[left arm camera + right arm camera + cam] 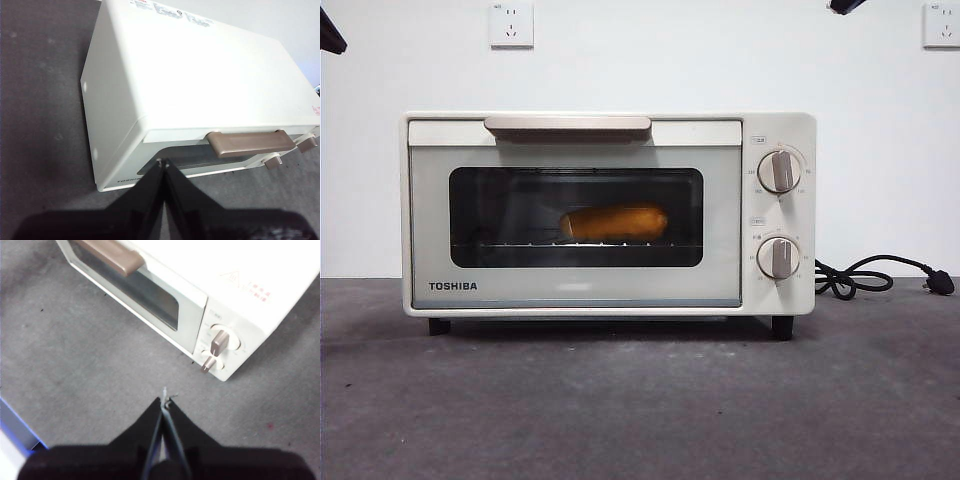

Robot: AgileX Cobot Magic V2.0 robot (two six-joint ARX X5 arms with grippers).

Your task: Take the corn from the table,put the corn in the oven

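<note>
Yellow-orange corn [614, 222] lies on the wire rack inside the oven [608, 214] behind the closed dark glass door, so the placing looks done; best move is to keep both arms high and clear of the bar handle [567, 125]. Left gripper [163, 162] and right gripper [165, 399] both have jaws pinched together, empty, above the matte rough grey table [640, 400]; oven shell is smooth cream, boxy, with two silver knobs [779, 171]
</note>
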